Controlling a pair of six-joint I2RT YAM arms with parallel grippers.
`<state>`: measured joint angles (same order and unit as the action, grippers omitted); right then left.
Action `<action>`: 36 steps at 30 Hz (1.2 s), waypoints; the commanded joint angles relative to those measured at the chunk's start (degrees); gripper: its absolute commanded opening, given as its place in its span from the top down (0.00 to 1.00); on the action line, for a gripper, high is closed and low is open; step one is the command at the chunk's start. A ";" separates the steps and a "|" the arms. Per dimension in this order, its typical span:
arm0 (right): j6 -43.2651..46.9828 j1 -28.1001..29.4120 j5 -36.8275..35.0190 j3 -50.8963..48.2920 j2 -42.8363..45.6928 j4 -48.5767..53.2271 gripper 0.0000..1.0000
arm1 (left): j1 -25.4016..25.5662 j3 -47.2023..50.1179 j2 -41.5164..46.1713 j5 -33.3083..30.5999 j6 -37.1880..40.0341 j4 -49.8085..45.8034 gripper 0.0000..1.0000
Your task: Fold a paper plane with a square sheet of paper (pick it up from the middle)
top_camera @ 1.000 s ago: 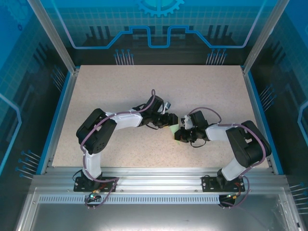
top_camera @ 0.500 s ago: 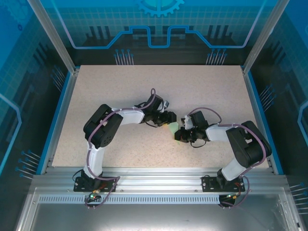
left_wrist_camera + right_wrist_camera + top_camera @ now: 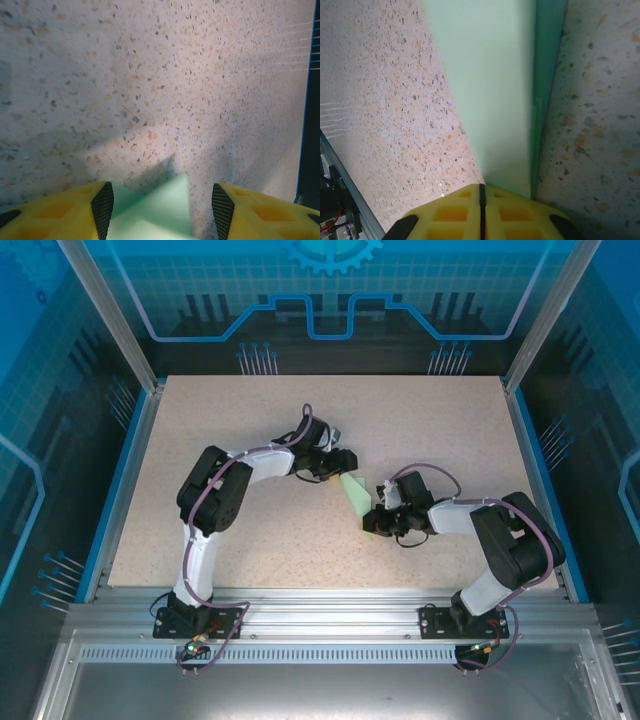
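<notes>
**Paper plane (image 3: 355, 494) pinched near desk (image 3: 230, 420) centre**

The right end effector (image 3: 481, 197) is clenching the pale green plane's 5 o'clock end. The left end effector (image 3: 162, 207) is hovering at its 11 o'clock tip, released, with the fingers standing apart on either side of the paper.

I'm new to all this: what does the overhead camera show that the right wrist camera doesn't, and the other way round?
Overhead: both arms, the left hand at the far tip of the paper plane, and the whole table inside blue walls. Right wrist: a close look at the right hand, its yellow fingers shut on the paper's near end, and layered folds along one edge. Both: the pale green paper and the speckled tabletop.
</notes>
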<state>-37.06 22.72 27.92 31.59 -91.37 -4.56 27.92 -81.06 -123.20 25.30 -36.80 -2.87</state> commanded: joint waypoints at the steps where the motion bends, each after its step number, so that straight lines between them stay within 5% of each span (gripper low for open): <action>1: 0.58 -0.49 -5.16 -2.34 -1.11 10.03 0.91 | -0.71 -0.67 3.29 -0.11 2.53 -4.08 0.41; 11: 1.57 0.12 -1.58 0.62 4.63 10.82 0.83 | -0.48 12.44 18.46 -1.56 -2.38 0.06 0.40; 18: 3.44 0.09 -5.99 2.54 19.47 18.33 0.70 | 2.99 18.61 25.73 -6.42 -4.99 -3.22 0.38; 24: 2.97 -4.09 -13.80 -0.28 32.13 24.77 0.62 | 7.52 19.62 25.87 -9.89 -8.61 -5.66 0.36; 29: 2.52 -9.59 -10.78 -3.67 34.11 25.12 0.61 | 10.70 18.33 22.58 -10.27 -10.87 -5.51 0.35; 36: 2.69 -10.30 -8.69 -5.39 33.64 24.49 0.58 | 12.42 15.28 18.47 -10.38 -13.41 -5.92 0.35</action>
<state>-34.46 13.39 17.47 26.55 -57.76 18.98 39.94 -63.24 -103.33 15.97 -48.14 -7.53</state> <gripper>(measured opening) 0.418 0.654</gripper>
